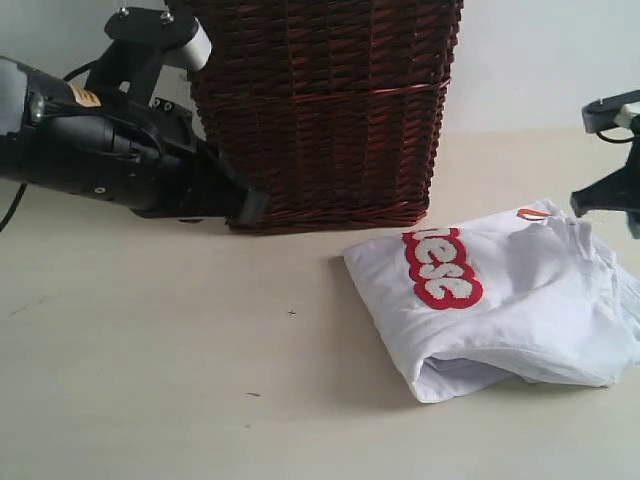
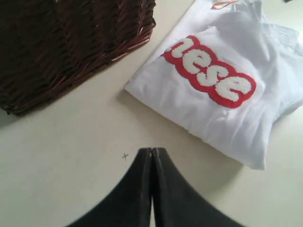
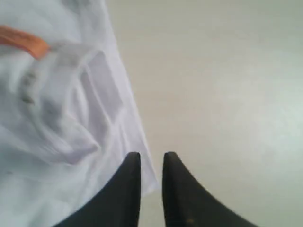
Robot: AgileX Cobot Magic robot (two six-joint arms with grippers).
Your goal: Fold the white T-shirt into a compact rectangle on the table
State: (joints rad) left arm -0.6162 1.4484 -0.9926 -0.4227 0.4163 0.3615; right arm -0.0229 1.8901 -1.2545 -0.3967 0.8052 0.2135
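Nearest the observer, the surface (image 1: 150,400) lay bare and pale, marked only by a few small specks.

Beyond it, on the right side, the white T-shirt (image 1: 520,300) rested on the surface in a folded bundle. It was roughly rectangular, with the red-outlined lettering (image 1: 440,270) facing up and the orange neck tag (image 1: 533,212) showing at its far edge. The near corner gaped, its layers puffed rather than flat, and the right-hand side was rumpled into loose pleats.

The right claw (image 3: 151,158) hung over that rumpled edge with its jaws a little apart. No cloth could be seen pinched between them, so it was judged released.

The left claw (image 2: 152,151) was clenched on nothing. It hovered over bare surface well apart from the shirt, close to the foot of the dark wicker basket (image 1: 320,110), which stood farthest back.

Assessment: the fold appeared largely made, and the right claw, already empty, was closing again. It would need to stay clear of the hem — any sideways drag risked pulling the top layer open. The pleated side and the gaping near corner would benefit from pressing flat. The left claw, being idle, could steady the lettered side meanwhile — provided it came down flat and did not push the bundle.
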